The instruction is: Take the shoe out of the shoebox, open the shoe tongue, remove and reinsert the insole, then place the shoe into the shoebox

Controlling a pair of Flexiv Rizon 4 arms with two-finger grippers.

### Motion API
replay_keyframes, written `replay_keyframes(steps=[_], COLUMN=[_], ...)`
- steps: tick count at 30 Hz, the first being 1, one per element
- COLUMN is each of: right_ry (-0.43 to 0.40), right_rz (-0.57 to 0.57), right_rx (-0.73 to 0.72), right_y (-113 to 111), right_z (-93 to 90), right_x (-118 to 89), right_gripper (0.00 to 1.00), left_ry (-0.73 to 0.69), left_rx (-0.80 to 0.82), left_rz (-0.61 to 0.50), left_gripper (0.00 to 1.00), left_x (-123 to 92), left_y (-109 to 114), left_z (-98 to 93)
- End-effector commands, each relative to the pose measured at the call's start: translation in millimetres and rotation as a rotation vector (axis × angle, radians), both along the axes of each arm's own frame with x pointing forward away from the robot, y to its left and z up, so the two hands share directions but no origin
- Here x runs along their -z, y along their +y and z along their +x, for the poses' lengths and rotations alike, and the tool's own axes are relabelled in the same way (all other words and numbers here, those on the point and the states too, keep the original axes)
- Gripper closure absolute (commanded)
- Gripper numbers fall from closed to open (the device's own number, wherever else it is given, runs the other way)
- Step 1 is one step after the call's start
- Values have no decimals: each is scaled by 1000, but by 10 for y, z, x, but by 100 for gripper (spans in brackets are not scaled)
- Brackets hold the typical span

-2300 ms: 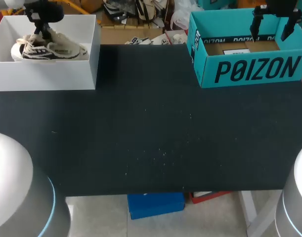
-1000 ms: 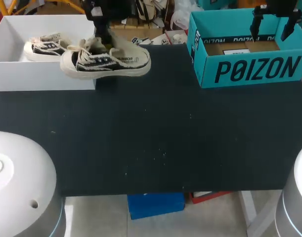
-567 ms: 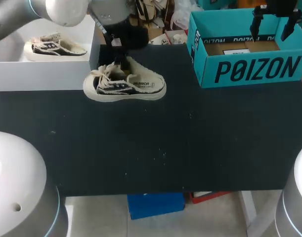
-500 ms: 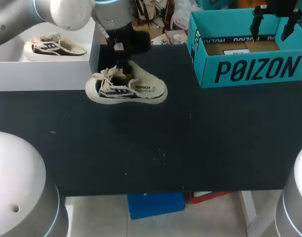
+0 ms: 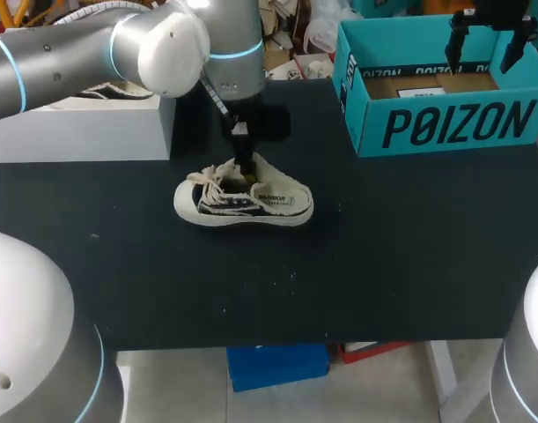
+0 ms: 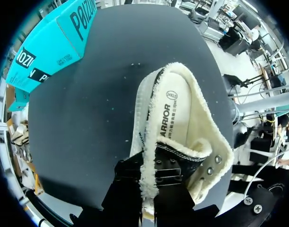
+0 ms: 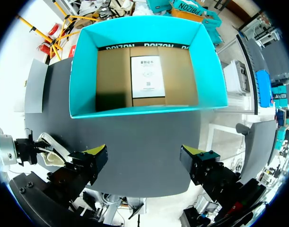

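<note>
A cream shoe (image 5: 244, 202) with dark side panels and loose laces lies on its sole, low at the black table (image 5: 339, 264), toe toward the left. My left gripper (image 5: 243, 166) comes down from above and is shut on the shoe's fleecy collar edge. In the left wrist view the gripper (image 6: 149, 177) pinches that collar, and the shoe (image 6: 175, 118) shows its printed insole. The white shoebox (image 5: 84, 128) stands at the back left with a second shoe (image 5: 106, 91) partly hidden behind my arm. My right gripper (image 5: 484, 40) hangs open above the teal box (image 5: 445, 123).
The teal box (image 7: 146, 71) at the back right holds only a cardboard floor and a paper sheet, under my right gripper (image 7: 146, 158). The shoe (image 7: 47, 153) shows off to one side there. Bare black mat stretches across the table's front half.
My left arm has carried the shoe out of the white shoebox, rightward and toward the front, and lowered it to the middle of the table. The right arm has not moved.
</note>
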State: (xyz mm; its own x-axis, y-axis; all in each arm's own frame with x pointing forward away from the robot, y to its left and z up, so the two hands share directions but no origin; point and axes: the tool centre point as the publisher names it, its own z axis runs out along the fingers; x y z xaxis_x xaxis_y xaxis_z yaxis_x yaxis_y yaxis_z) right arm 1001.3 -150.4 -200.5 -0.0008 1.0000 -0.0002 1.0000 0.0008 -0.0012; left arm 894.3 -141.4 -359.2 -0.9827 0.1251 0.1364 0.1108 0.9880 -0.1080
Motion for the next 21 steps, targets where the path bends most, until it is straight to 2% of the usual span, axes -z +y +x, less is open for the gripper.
replay_keyframes(steps=[1, 11, 12, 13, 14, 16, 21], right_ry=[0, 0, 0, 0, 0, 0, 0], right_rz=[0, 0, 0, 0, 0, 0, 0], right_rx=[0, 0, 0, 0, 0, 0, 0], right_y=[2, 2, 2, 2, 2, 2, 2], right_z=[0, 0, 0, 0, 0, 0, 0], right_x=[-2, -2, -2, -2, -2, -2, -2], right_gripper=[0, 0, 0, 0, 0, 0, 0], left_ry=[-2, 51, 60, 63, 67, 65, 22], left_rx=[-3, 6, 13, 14, 18, 28, 109], left_rz=[8, 9, 9, 8, -3, -23, -238], left_gripper=[100, 100, 76, 32, 0, 0, 0], left_x=[67, 177, 183, 186, 187, 139, -245], left_y=[-45, -88, -88, -88, -86, -72, -20], left_z=[-77, -178, -178, -178, -173, -151, -133])
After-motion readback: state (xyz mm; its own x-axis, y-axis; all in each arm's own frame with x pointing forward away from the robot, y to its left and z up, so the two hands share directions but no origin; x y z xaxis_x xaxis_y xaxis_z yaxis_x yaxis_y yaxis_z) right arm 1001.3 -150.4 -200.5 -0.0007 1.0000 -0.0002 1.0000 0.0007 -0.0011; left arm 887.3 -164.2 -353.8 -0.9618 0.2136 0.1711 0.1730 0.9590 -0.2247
